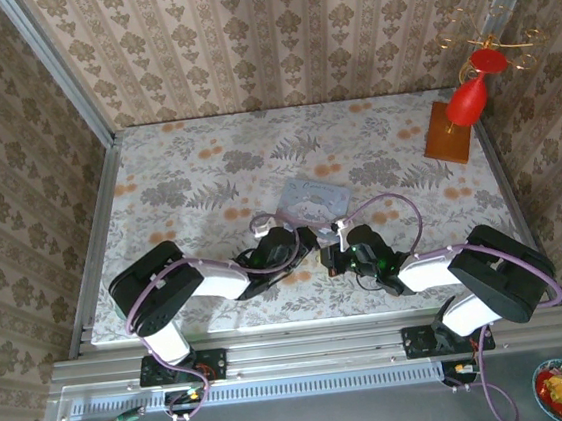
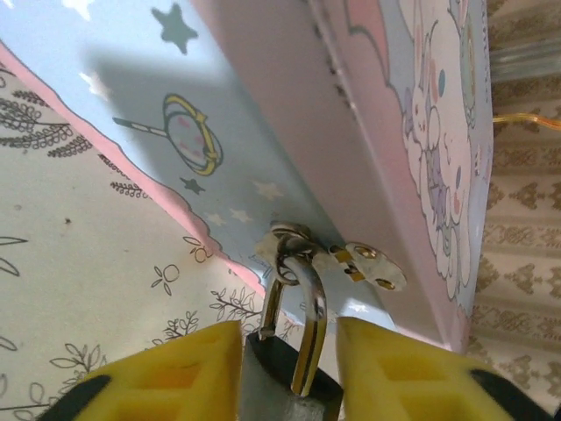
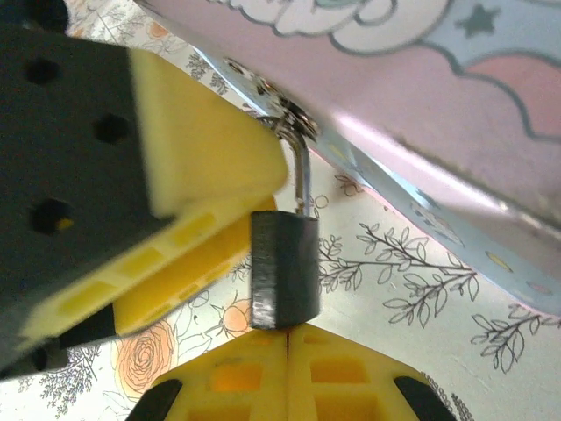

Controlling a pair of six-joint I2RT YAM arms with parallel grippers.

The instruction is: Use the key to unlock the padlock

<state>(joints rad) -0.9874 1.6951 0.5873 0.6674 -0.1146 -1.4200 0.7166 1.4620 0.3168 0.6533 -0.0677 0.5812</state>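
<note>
likely light, hard and slick, the padlock (image 2: 286, 388) sits between the left gripper (image 2: 289, 329) fingers, grip unclear, just ahead of the clenched right gripper (image 3: 287, 351); pinch its flat sides.

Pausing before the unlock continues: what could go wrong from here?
1. The left hand flanks the padlock, but a firm grip isn't evident; if loose, the padlock could swing on the hasp.
2. The right hand is shut just under the padlock and key alignment is hidden; an off-line push would likely shove the padlock aside.
3. The shackle threads the hasp on the tin, so any pull may drag it.
</note>
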